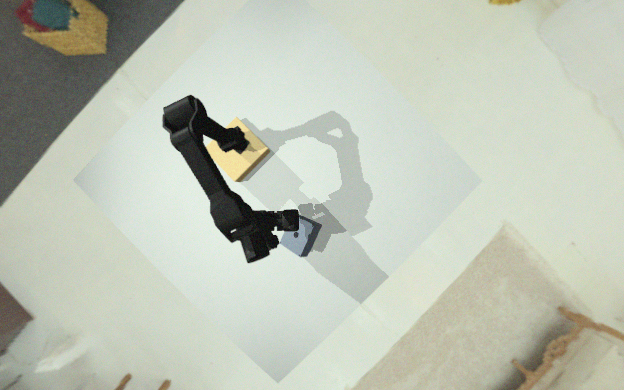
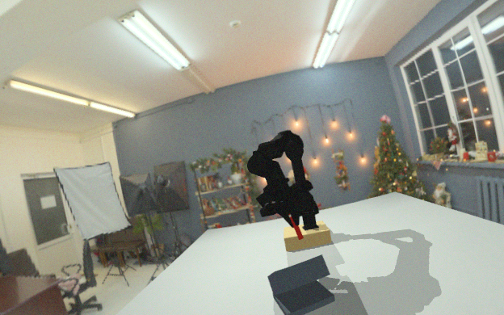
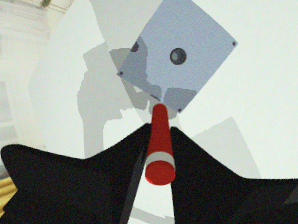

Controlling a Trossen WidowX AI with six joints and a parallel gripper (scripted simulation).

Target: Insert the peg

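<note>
Peg clamped in my gripper, clear of the panel.

My gripper (image 2: 291,215) (image 3: 160,131) grips the red, grey-banded peg (image 2: 296,228) (image 3: 160,142), tilted in the exterior view; beyond its fingertips in the wrist view, the blue-grey sloped panel (image 1: 298,242) (image 2: 299,275) (image 3: 197,40) shows its round hole (image 1: 296,234) (image 3: 178,56).

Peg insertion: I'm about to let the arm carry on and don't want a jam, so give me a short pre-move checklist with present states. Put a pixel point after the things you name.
1. Gripper (image 2: 289,216) (image 3: 160,131) shut on the red peg (image 2: 296,229) (image 3: 161,132): ok.
2. Hole (image 1: 296,234) (image 3: 178,56) in the sloped panel (image 1: 302,246) (image 2: 300,275) (image 3: 200,35) unobstructed at its mouth: ok.
3. Peg shape matches the hole, both round: ok.
4. Peg end at the hole's mouth: not ok, it is short of it in the wrist view.
5. Peg parallel to the hole's direction: cannot tell.
</note>
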